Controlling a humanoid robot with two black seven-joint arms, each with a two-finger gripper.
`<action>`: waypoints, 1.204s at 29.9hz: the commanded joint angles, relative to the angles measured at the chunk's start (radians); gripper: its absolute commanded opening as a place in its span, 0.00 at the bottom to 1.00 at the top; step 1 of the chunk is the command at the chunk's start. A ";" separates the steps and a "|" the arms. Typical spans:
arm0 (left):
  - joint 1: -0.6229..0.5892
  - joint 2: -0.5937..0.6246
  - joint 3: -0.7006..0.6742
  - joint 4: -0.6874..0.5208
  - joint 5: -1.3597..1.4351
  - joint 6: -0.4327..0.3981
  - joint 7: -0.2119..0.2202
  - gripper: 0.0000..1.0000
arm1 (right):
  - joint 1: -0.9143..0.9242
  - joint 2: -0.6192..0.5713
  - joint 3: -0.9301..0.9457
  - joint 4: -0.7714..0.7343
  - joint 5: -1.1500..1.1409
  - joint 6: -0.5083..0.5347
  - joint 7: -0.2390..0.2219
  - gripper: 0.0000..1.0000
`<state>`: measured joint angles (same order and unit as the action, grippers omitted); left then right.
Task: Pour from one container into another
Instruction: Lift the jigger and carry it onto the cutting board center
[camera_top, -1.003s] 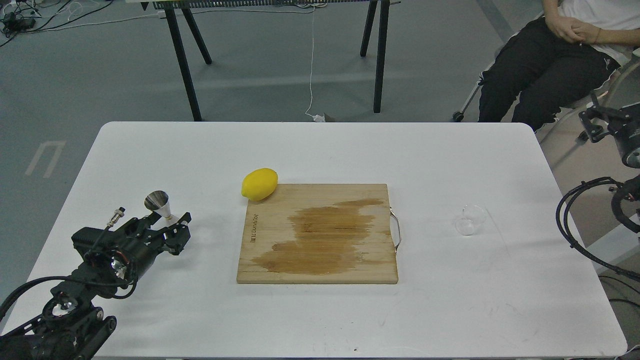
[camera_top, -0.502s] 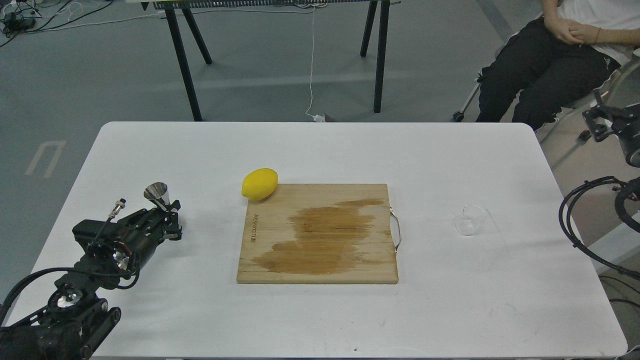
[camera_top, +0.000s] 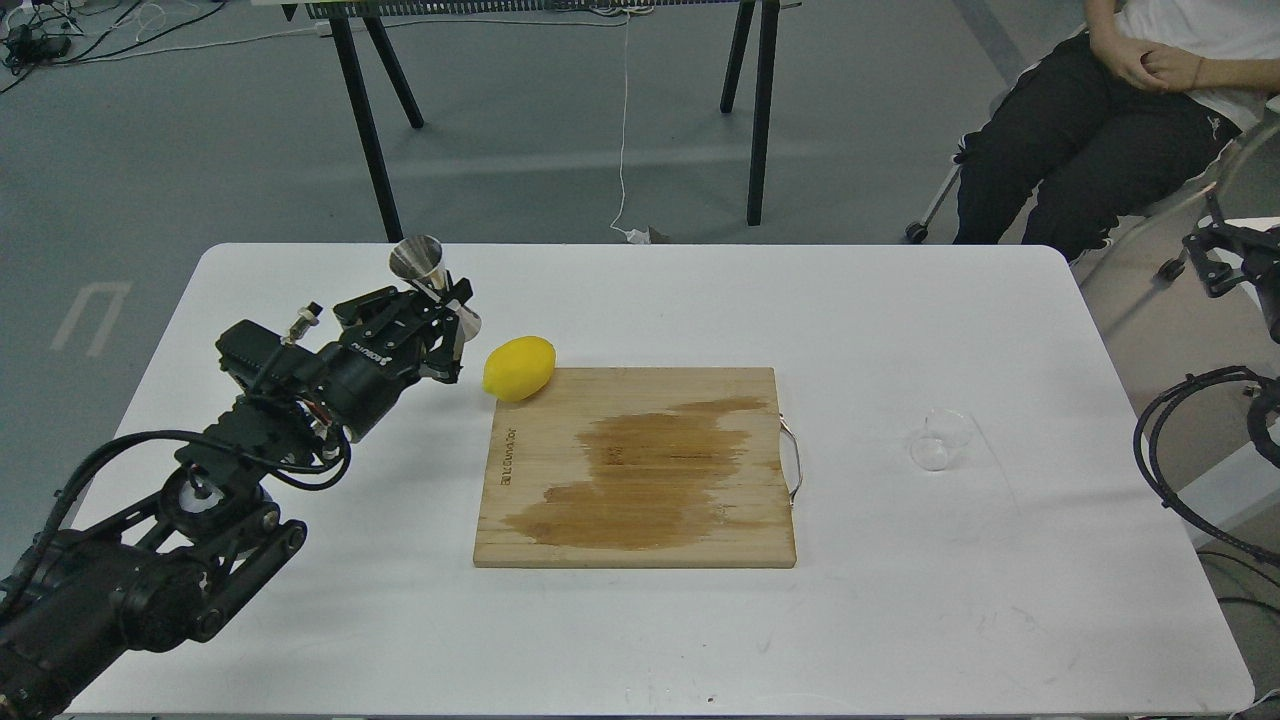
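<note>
While gripped (camera_top: 440, 305): one jigger (camera_top: 430, 275).

Single head view, set high on the robot, facing forward and down, whole white bench (camera_top: 640, 300) in frame at middle distance, grey floor (camera_top: 560, 120) beyond, left arm (camera_top: 200, 480) entering lower left

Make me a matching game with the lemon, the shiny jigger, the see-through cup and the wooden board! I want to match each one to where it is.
Things:
1. lemon
2. jigger
3. clear cup
4. cutting board

Places:
A. held up in the left gripper
B. alone on the table, right of the board's handle
C. at the board's far left corner
D. flat in the middle of the table, with a dark wet patch

Pairs: 1-C, 2-A, 3-B, 4-D
</note>
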<state>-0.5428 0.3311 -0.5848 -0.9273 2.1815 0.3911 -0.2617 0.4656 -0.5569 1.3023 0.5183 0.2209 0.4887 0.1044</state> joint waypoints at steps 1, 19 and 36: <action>-0.058 -0.078 0.126 0.007 0.000 -0.014 0.024 0.08 | -0.010 -0.001 0.005 0.000 0.000 0.000 0.000 1.00; -0.111 -0.331 0.293 0.252 0.000 -0.074 0.030 0.11 | -0.028 -0.014 0.011 -0.001 0.000 0.000 0.000 1.00; -0.103 -0.331 0.327 0.289 0.000 -0.074 0.032 0.28 | -0.033 -0.014 0.011 0.000 0.000 0.000 0.000 1.00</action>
<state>-0.6445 0.0002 -0.2580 -0.6398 2.1817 0.3175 -0.2311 0.4326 -0.5709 1.3132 0.5188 0.2209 0.4887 0.1044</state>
